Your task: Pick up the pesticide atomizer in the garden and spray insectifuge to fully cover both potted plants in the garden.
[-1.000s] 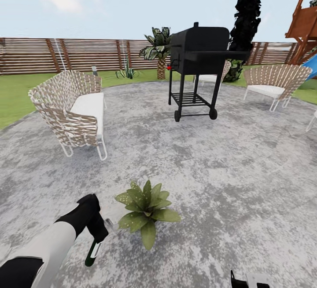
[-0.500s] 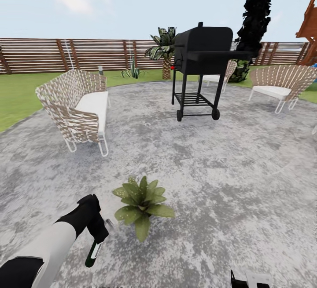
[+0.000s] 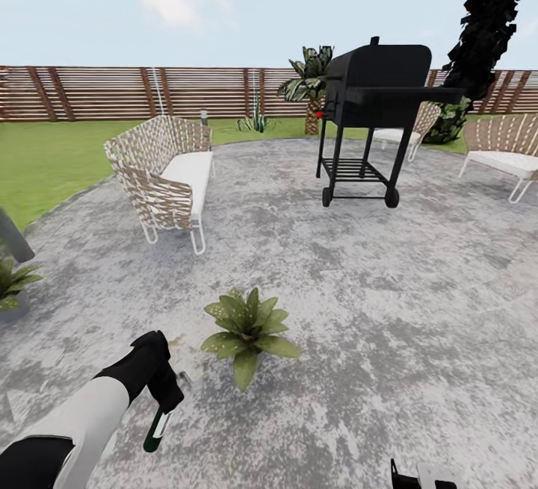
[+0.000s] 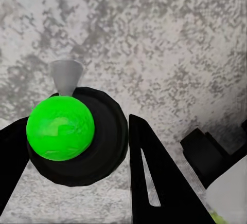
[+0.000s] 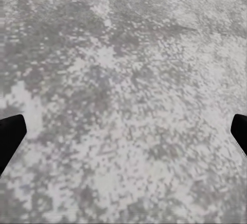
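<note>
Grey patio (image 3: 359,310) carries a potted plant (image 3: 249,331); left pincer (image 3: 166,399) grips the pesticide atomizer (image 4: 60,127), right pincer (image 5: 123,142) gapes.

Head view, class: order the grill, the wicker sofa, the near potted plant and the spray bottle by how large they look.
1. Grill
2. Wicker sofa
3. Potted plant, flattered by nearness
4. Spray bottle

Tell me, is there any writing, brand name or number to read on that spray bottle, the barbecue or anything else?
None can be read.
Pesticide atomizer in the left gripper: pale label strip, too small to read.
Black grill: no lettering visible, just a small red knob.
</note>
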Available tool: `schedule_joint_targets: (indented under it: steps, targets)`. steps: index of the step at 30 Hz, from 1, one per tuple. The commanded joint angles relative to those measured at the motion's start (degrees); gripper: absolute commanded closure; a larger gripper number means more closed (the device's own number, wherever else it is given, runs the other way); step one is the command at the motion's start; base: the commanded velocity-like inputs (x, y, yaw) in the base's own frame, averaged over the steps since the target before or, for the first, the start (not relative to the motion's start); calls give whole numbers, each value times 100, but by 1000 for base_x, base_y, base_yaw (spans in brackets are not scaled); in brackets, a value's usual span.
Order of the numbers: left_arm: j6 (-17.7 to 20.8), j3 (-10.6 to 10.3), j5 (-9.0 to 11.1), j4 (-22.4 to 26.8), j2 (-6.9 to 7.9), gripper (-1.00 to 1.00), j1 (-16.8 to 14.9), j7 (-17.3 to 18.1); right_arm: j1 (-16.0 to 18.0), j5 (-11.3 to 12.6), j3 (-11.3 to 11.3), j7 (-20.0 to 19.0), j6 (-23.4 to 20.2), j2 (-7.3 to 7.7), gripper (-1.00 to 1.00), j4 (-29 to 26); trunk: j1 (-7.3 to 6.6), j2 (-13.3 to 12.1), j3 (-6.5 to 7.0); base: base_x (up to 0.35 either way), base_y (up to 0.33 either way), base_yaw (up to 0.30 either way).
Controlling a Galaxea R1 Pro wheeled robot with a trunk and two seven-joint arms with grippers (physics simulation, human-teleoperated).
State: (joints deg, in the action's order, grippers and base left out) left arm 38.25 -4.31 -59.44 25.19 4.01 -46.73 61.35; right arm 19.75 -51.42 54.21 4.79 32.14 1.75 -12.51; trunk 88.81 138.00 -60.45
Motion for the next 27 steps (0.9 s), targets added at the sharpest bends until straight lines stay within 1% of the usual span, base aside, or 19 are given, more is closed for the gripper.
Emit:
schedule_joint_targets:
  steps: [1, 5, 7, 9, 11, 14, 19, 27]
  targets:
    - [46, -16, 56, 11, 4, 100, -3, 20, 5, -62, 28, 39, 20, 1, -100, 9, 0, 2, -5, 219, -171, 52]
    - [49, -2, 89, 7, 5, 100, -3, -112, 3, -62, 28, 39, 20, 1, -100, 5, 0, 2, -5, 234, -170, 13]
    - [48, 0, 166, 4, 4, 100, -3, -247, 2, -62, 26, 39, 20, 1, -100, 6, 0, 2, -5, 239, -169, 23]
    - [46, 0, 271, 3, 5, 100, 1, -274, 4, -62, 25, 39, 20, 1, -100, 10, 0, 2, -5, 239, -170, 156]
    - [43, -2, 320, -2, 6, 100, 49, -286, 3, -62, 25, 39, 20, 1, -100, 10, 0, 2, -5, 239, -170, 241]
    - [43, -1, 335, 2, 4, 100, 101, -290, 4, -62, 21, 39, 20, 1, -100, 12, 0, 2, -5, 158, -112, 270]
    - [43, -4, 337, 0, 7, 100, 121, -290, 3, -62, 24, 39, 20, 1, -100, 11, 0, 2, -5, 13, -9, 252]
    - [43, -1, 337, 3, 12, 100, 130, -290, 3, -61, 28, 39, 20, 10, -100, 3, 0, 2, -5, 0, 0, 26]
